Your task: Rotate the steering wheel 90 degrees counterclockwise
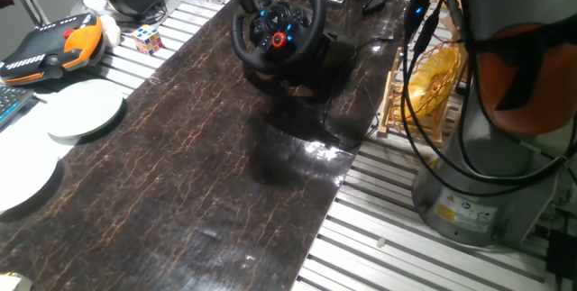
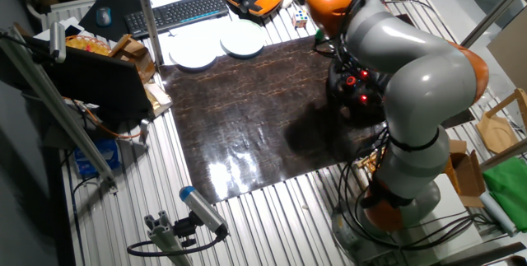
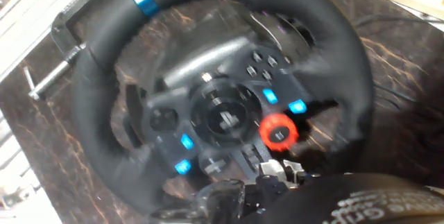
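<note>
Hand view: gripper body fills the lower edge, fingertips not distinguishable, so whether it is released or clenched cannot be told. Directly ahead, the steering wheel (image 3: 229,106) shows a blue rim stripe at upper left, blue-lit buttons and 1 red dial on the hub. In one fixed view the wheel stands tilted at the far end of the dark marble-patterned mat (image 1: 207,165); 2 white plates (image 1: 84,111) lie left, a Rubik's cube (image 1: 149,39) beyond

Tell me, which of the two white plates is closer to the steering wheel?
The smaller plate, the one nearer the Rubik's cube. The other plate lies farther from the wheel, at the picture's left edge.
</note>
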You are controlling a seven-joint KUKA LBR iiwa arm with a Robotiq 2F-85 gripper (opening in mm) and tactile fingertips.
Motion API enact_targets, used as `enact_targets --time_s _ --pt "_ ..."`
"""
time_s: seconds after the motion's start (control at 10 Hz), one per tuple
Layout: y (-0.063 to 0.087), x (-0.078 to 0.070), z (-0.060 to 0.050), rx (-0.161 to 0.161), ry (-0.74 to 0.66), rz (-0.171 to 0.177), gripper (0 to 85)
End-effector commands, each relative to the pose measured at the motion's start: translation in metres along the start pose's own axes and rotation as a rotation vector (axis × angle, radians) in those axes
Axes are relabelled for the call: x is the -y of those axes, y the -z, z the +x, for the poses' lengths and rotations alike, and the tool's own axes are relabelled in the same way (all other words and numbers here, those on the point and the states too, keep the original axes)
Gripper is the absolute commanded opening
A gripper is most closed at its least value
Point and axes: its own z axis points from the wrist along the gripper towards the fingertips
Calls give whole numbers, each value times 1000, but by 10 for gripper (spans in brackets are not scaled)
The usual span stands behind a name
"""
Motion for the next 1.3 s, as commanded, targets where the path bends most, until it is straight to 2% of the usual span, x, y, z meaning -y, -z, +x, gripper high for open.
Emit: enact_targets --time_s 0.0,0.2,0.3,0.4,0.7,0.9,1.1,1.2 --pt "-4 -4 -7 2 6 -3 7" --pt "-9 -7 -14 -7 17 -1 7" --pt "-9 -6 -9 -8 15 2 7" --pt "-9 -6 -9 -9 7 7 7" --pt "-9 -6 -9 23 -25 8 7" --pt "-9 -6 -9 3 -31 -10 7" --pt "-9 -6 -9 -32 -31 -19 7" --pt "-8 -8 -11 -26 -49 -21 7"
